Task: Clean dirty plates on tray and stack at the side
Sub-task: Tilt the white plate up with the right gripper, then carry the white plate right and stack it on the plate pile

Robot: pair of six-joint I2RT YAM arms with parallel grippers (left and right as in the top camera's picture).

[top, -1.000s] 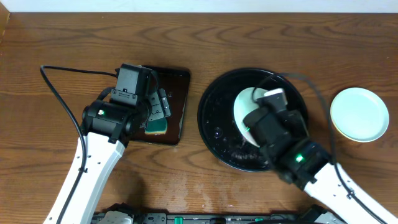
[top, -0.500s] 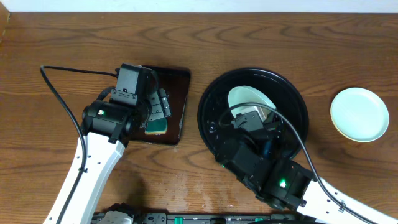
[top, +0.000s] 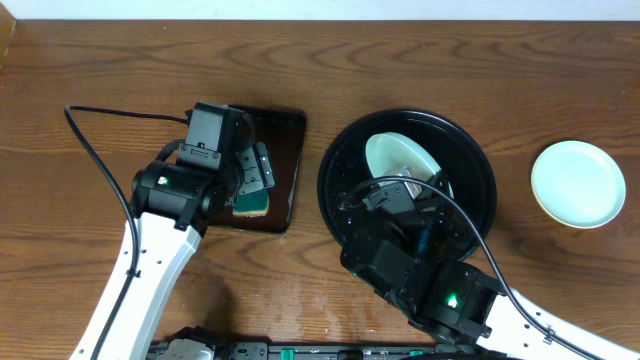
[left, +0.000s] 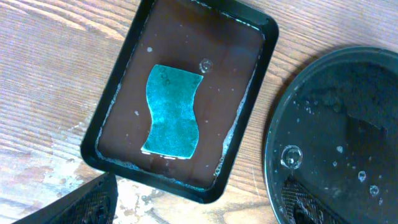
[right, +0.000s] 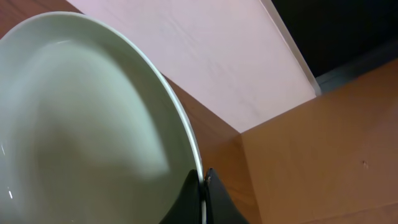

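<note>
Two plates are in view: one pale plate (top: 400,157) over the round black tray (top: 328,165), and one mint-white plate (top: 578,184) on the table (top: 120,60) to the right of that tray, well apart from it. There are two trays: the round black tray and one rectangular dark brown tray (top: 288,140) just left of it. One teal sponge (left: 173,112) lies in the rectangular tray. There are two robot arms, one (top: 150,260) left of the round tray and one (top: 500,320) at its near side.

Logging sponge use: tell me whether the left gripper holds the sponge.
No, the sponge lies in the rectangular tray, left gripper open above.
</note>
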